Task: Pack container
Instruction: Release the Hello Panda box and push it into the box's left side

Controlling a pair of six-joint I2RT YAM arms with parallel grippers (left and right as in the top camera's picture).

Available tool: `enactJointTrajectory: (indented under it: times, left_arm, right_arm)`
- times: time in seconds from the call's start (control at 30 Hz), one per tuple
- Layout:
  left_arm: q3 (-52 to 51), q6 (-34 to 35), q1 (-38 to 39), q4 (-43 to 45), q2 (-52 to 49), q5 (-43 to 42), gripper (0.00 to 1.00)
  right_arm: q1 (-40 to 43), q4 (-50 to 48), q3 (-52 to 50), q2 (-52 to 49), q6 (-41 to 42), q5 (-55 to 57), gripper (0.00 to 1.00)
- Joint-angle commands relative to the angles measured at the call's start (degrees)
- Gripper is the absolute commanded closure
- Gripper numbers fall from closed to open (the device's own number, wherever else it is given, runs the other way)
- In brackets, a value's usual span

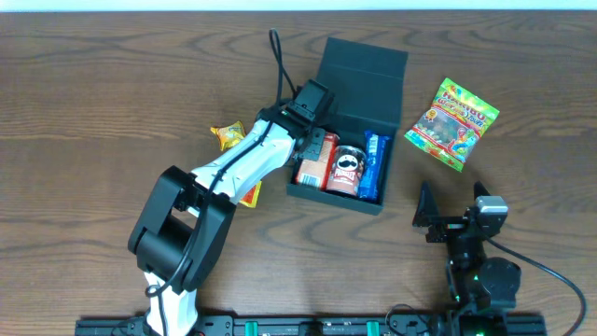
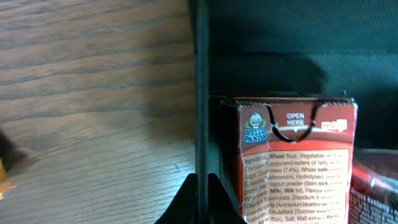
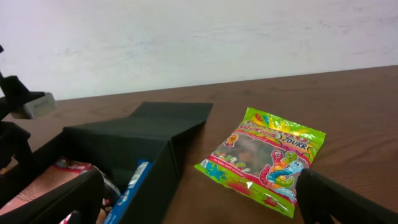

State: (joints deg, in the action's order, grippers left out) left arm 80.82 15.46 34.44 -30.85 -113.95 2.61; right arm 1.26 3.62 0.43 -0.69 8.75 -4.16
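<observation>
Your bench (image 1: 93, 93) is dark brown wood with streaky grain all over. The container (image 1: 359, 70) is a matte, really dark teal-green, nearly black in the shade. In it you've got a red-orange carton (image 2: 292, 162) with white lettering, a red can (image 1: 347, 171) with a white moustached face, and a blue packet (image 1: 374, 163). The sweet bag (image 1: 452, 123) is bright green with red, yellow and blue squiggles. There's a yellow-orange wrapper (image 1: 227, 135) too, and your left arm (image 1: 238, 161) is white with black joints.

White left arm (image 1: 250, 157) with black joints and cable; black right fingers (image 3: 339, 200)
</observation>
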Motion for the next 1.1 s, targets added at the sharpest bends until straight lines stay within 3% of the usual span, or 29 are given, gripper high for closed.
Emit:
enactJointTrajectory:
  times: [0.0,0.37,0.87,0.93,0.97,1.0,1.07]
  left_arm:
    - [1.33,4.79,-1.07,0.22,-0.52,3.82,0.94]
    - [1.33,18.29,-1.46,-0.46,-0.52,3.93,0.94]
    - [1.33,17.97,-1.46,-0.83,-0.52,5.44,0.94]
    - [1.33,16.72,-1.46,-0.81,-0.52,5.55,0.78]
    - [1.33,16.28,-1.46,-0.81,-0.52,5.57,0.61]
    - [1.33,16.04,-1.46,-0.81,-0.5,5.6,0.53]
    - [1.33,15.8,-1.46,-0.79,-0.48,5.79,0.46]
  right_arm:
    - [0.17,0.22,-0.11,0.35,0.63,-0.37,0.01]
    - [0.17,0.22,-0.11,0.35,0.63,-0.37,0.01]
    - [0.17,0.22,-0.11,0.37,0.63,-0.37,0.01]
    - [0.17,0.22,-0.11,0.35,0.63,-0.37,0.01]
    - [0.17,0.22,-0.11,0.35,0.63,-0.37,0.01]
    - [0.17,0.22,-0.11,0.35,0.63,-0.37,0.01]
    - [0.17,0.22,-0.11,0.35,0.63,-0.37,0.01]
